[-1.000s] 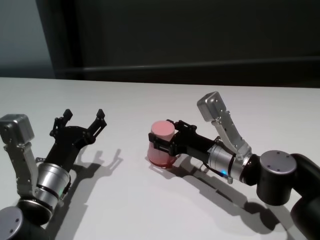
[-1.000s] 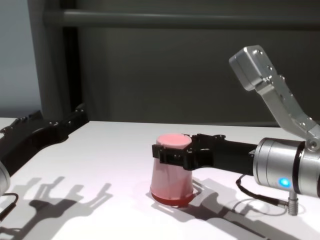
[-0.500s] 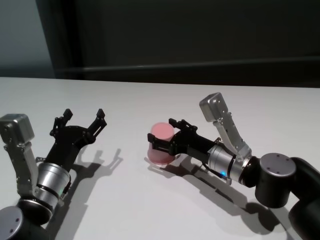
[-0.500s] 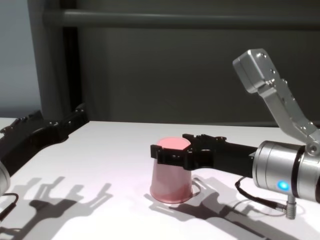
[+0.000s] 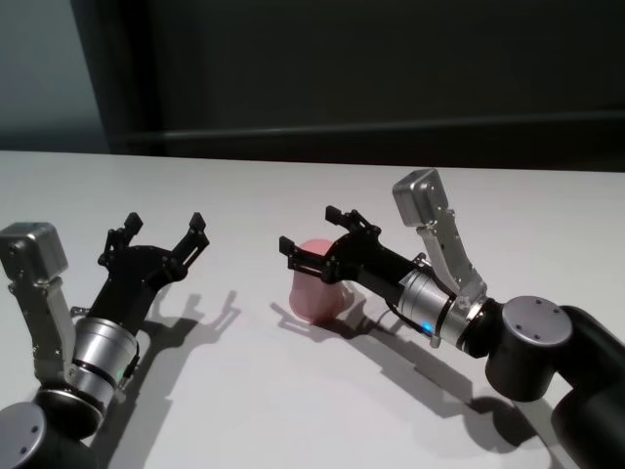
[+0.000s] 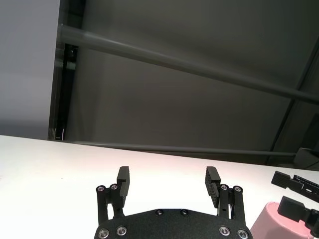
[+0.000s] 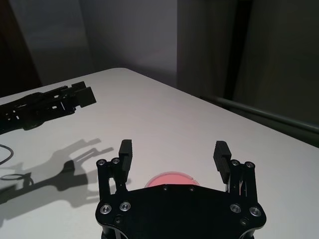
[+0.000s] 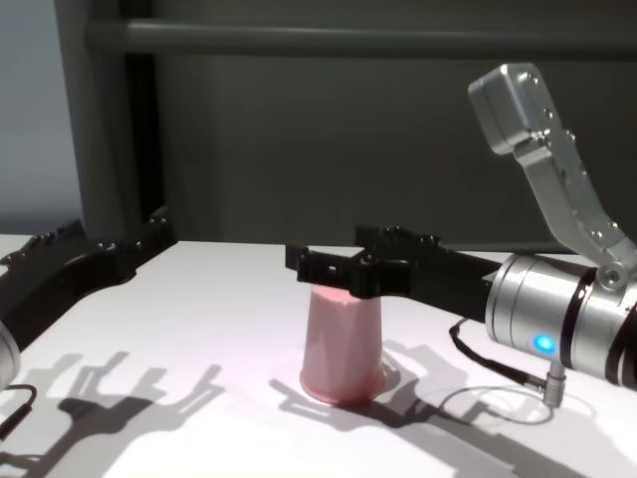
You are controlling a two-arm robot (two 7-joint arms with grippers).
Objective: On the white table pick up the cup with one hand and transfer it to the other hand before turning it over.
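Note:
The salmon-pink cup (image 5: 314, 293) stands upside down, wide rim down, on the white table (image 5: 293, 410). It also shows in the chest view (image 8: 343, 344), in the right wrist view (image 7: 172, 178) close under the palm, and in the left wrist view (image 6: 279, 221). My right gripper (image 5: 312, 234) is open and hovers level with the cup's upturned base, its fingers spread wider than the cup and not gripping it (image 8: 343, 261) (image 7: 173, 149). My left gripper (image 5: 164, 227) is open and empty, low over the table well to the left of the cup (image 6: 169, 179).
A dark wall with a horizontal rail (image 8: 348, 40) runs behind the table's far edge. The right arm's cable (image 8: 498, 383) hangs above the table to the right of the cup. Bare tabletop (image 8: 199, 299) lies between the two grippers.
My right gripper has opened and let go of the cup, then risen to the level of its top. The cup now stands on the table. The left arm has not moved.

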